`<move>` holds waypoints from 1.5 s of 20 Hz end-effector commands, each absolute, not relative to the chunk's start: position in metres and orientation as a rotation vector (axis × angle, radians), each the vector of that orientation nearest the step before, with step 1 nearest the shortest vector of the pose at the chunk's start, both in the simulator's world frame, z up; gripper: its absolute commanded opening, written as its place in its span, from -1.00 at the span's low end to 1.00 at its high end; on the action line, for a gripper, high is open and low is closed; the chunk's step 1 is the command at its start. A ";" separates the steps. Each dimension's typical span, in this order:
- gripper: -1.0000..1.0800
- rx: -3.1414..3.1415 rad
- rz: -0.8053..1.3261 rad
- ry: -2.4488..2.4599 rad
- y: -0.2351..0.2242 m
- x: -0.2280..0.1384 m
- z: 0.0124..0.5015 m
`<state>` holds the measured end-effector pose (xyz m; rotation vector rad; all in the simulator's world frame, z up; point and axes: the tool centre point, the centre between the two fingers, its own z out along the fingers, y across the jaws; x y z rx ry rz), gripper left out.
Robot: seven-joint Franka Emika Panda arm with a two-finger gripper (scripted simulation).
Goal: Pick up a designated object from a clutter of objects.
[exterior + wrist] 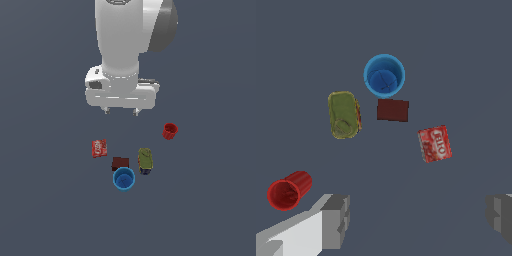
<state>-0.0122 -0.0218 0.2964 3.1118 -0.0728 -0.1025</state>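
The small red ribbed cup (170,131) stands upright on the grey floor at the exterior view's right, apart from the other items; the wrist view shows its open mouth (287,192). My gripper (121,112) hangs open and empty above the floor, to the exterior view's left of the cup. In the wrist view its two grey fingertips (336,220) stand wide apart, one close beside the cup. The clutter holds a blue cup (124,178), a dark brown box (120,163), an olive-green bottle (145,160) and a flat red packet (99,148).
In the wrist view the blue cup (384,75), brown box (392,110), green bottle (344,114) and red packet (434,143) sit in a loose group. The white arm body (130,45) fills the upper middle of the exterior view.
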 end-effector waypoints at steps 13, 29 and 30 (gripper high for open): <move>0.92 3.108 -0.093 -0.103 0.005 -0.013 0.275; 0.92 3.112 -0.032 -0.233 0.145 -0.053 0.167; 0.92 3.113 -0.028 -0.243 0.154 -0.059 0.159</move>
